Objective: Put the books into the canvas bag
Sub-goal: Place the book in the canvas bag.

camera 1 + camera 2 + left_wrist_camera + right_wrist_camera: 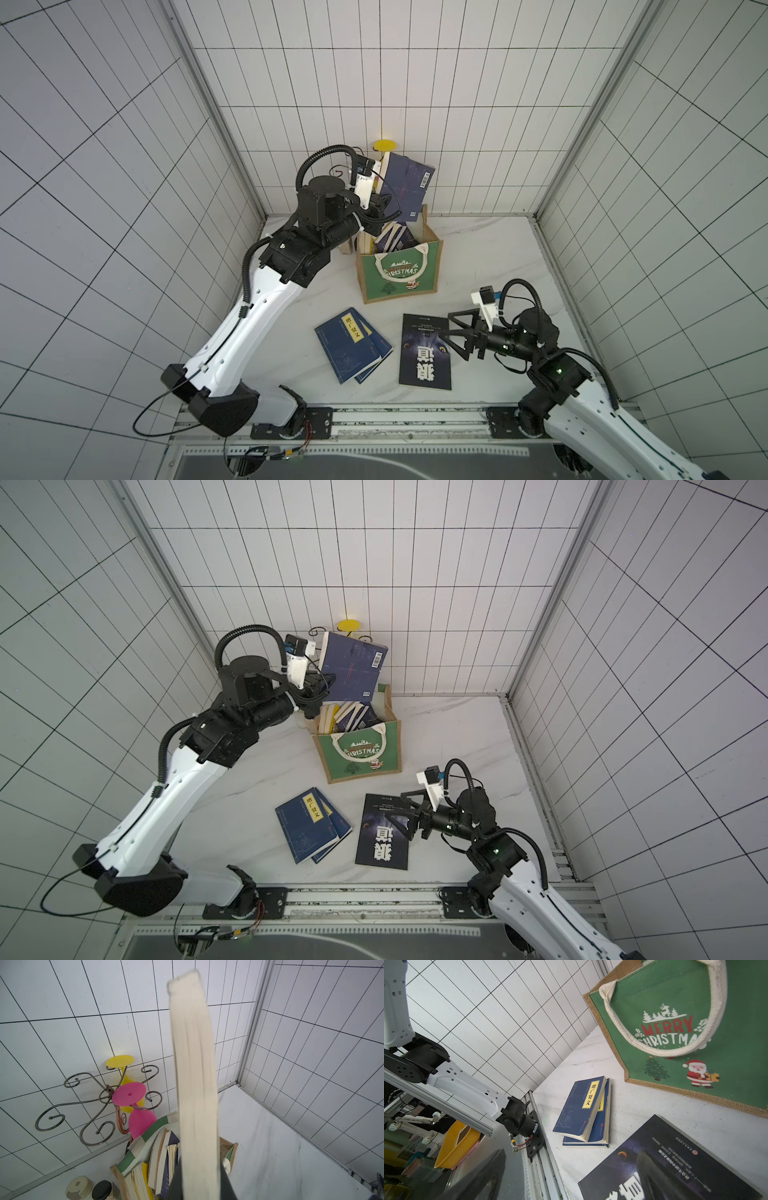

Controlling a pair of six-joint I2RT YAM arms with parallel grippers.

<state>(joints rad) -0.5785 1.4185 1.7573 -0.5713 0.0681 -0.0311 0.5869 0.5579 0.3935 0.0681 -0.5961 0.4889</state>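
Left pincer (379, 205) (320, 683): closed on the lower part of the left edge of a navy book (409, 183) (353, 667), which it holds upright, back cover with barcode toward the top views.
Navy book vs bag (399, 270) (361, 754): in the air directly above the open mouth, towards the far rim; the left wrist view shows its page edge (195, 1084) running up from the pincer.
Inside bag: several books (392, 237) (349, 717) (162, 1157) standing on edge, fanned.
Right pincer (446, 329) (395, 807): jaws spread wide, holding nothing, hovering well above the bag-side right corner of a dark book (424, 361) (380, 845) (675, 1167); not touching it.
Dark book: flat on the tabletop (490, 270), in front of the bag.
Navy pair (349, 349) (309, 831) (583, 1109): stacked askew, flat, left of the dark book, well apart from both pincers.
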